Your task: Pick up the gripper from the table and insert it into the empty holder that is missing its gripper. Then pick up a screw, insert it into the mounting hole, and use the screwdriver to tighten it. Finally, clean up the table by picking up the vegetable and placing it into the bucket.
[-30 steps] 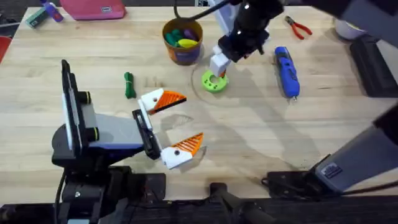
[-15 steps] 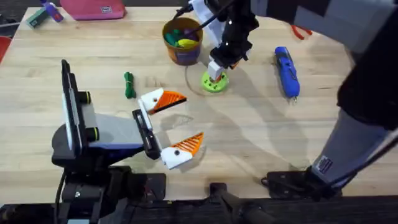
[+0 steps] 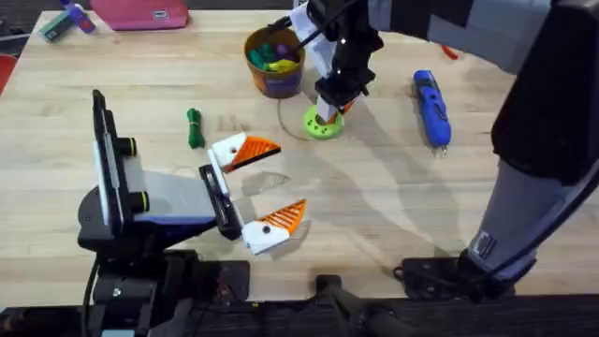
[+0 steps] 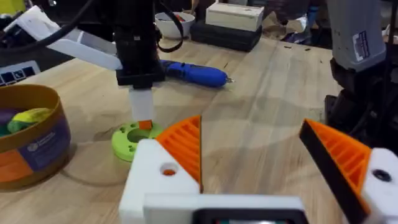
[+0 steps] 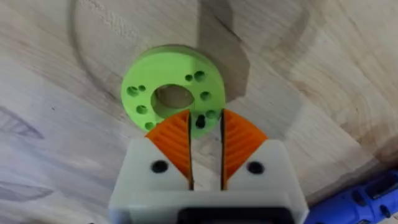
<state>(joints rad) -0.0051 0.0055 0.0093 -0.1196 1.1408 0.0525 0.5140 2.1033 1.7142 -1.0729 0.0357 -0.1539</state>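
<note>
My right gripper (image 3: pixel 329 105) hangs straight over the bright-green disc (image 3: pixel 323 124). Its orange tips (image 5: pixel 206 115) stand a narrow gap apart, with a small black screw (image 5: pixel 199 122) in that gap at the disc's (image 5: pixel 174 93) rim. My left gripper (image 3: pixel 290 178) rests open near the table's front. An orange gripper tip (image 4: pixel 186 146) sits in its white holder (image 4: pixel 155 180), whose mounting hole (image 4: pixel 168 169) shows orange inside. The blue screwdriver (image 3: pixel 431 108) lies to the right of the disc. The dark-green vegetable (image 3: pixel 194 128) lies to the disc's left. The orange-brown bucket (image 3: pixel 274 61) stands behind it.
Coloured toys fill the bucket (image 4: pixel 28 140). Red-handled pliers (image 3: pixel 449 50) peek out behind the right arm at the back right. A pink pouch (image 3: pixel 140 13) and small items lie at the back left. Bare wood spreads across the middle and right front.
The right arm has lowered slightly, keeping its gripper over the disc. The left arm has not moved.
</note>
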